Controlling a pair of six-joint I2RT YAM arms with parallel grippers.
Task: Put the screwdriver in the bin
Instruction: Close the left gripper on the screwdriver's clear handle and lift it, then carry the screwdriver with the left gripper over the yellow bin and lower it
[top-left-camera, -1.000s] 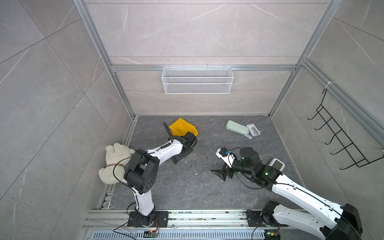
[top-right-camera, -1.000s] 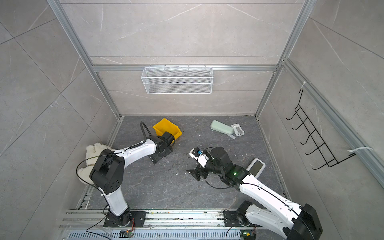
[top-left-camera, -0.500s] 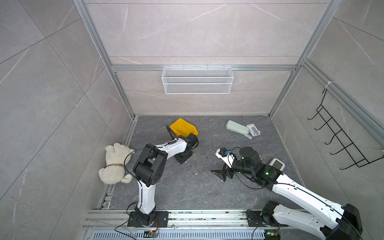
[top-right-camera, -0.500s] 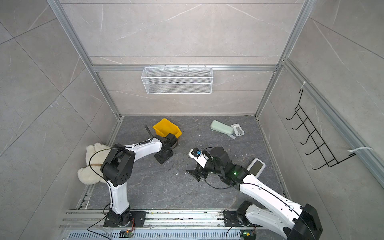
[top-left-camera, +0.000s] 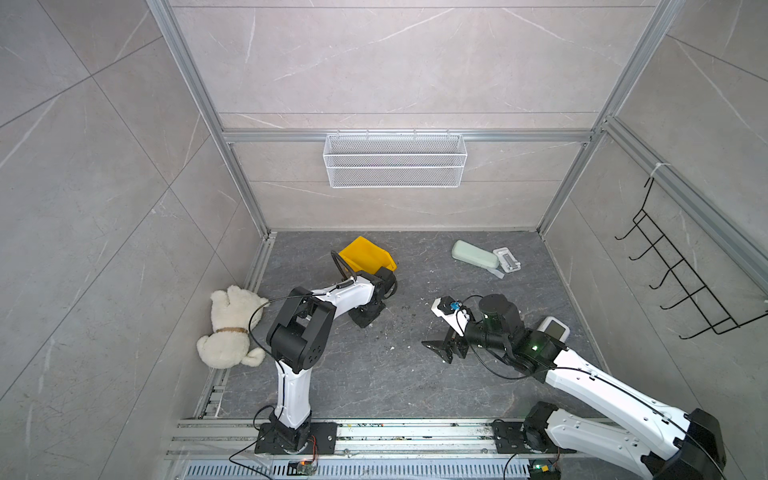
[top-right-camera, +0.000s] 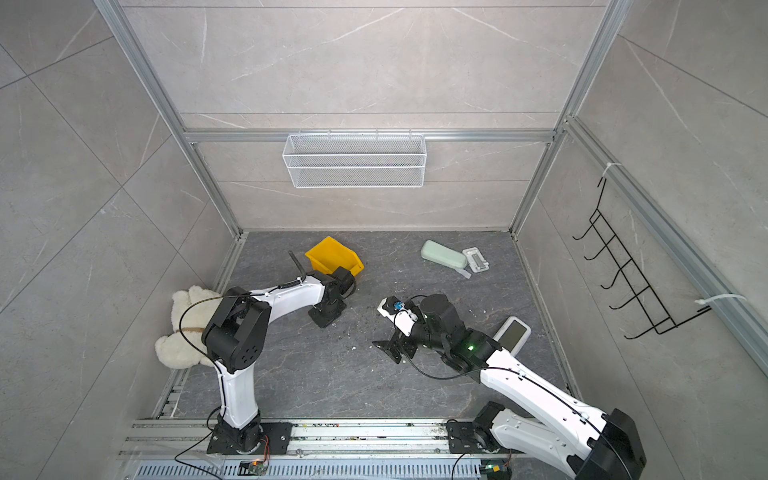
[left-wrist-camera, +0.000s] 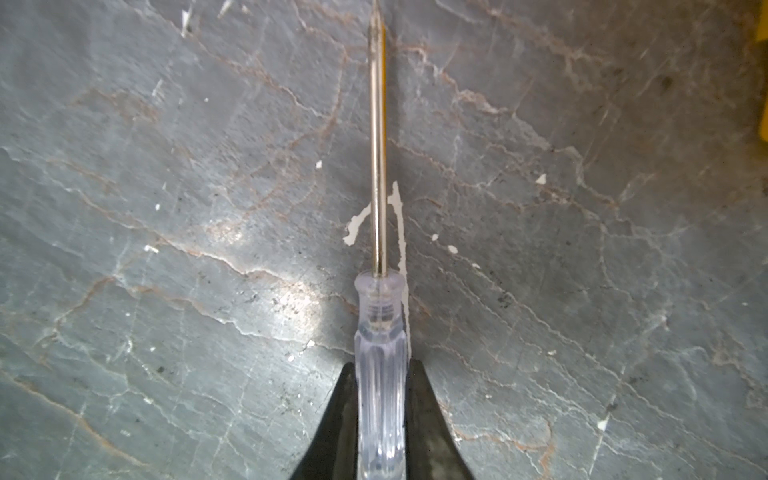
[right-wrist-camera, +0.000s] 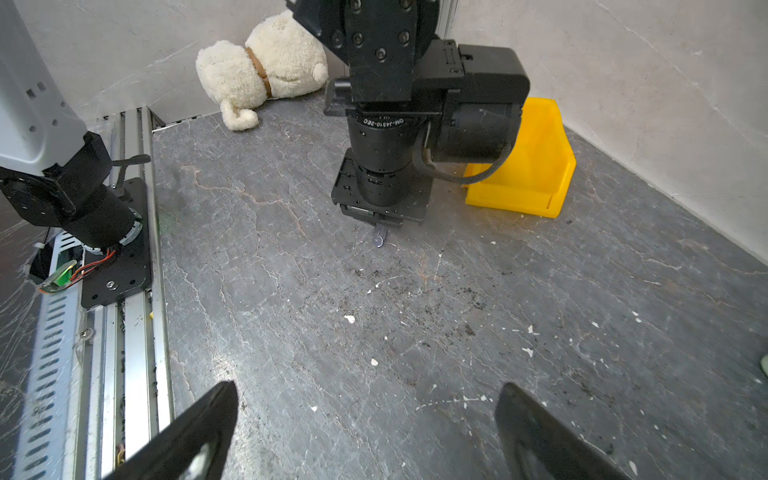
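Beneath both grippers a dark grey, veined stone-look floor (right-wrist-camera: 291, 299) is spread, scratched and flecked with pale chips. Just beside the left gripper (top-left-camera: 365, 318), on the side turned away from the right gripper (right-wrist-camera: 365, 388), the small bright yellow plastic bin (top-left-camera: 362, 255) with the cut-away front is seen in both top views; no tool is seen in it, so the drop is judged not yet done. The bin's nearness means only a short carry is called for.

The left gripper is pointed down at the floor and its black fingers (left-wrist-camera: 338, 415) are clamped on the slim screwdriver (left-wrist-camera: 380, 299) with the clear fluted plastic handle and thin metal shaft. The handle is gripped from both sides, probably because it offers more to bite on than the shaft. The shaft runs straight out ahead of the fingertips, centred between them, and the tool is judged to lie on the floor or barely off it.

The right gripper is held low and well apart from the left one, facing it, with jaws spread wide and nothing between them — kept clear, it seems, of the work.
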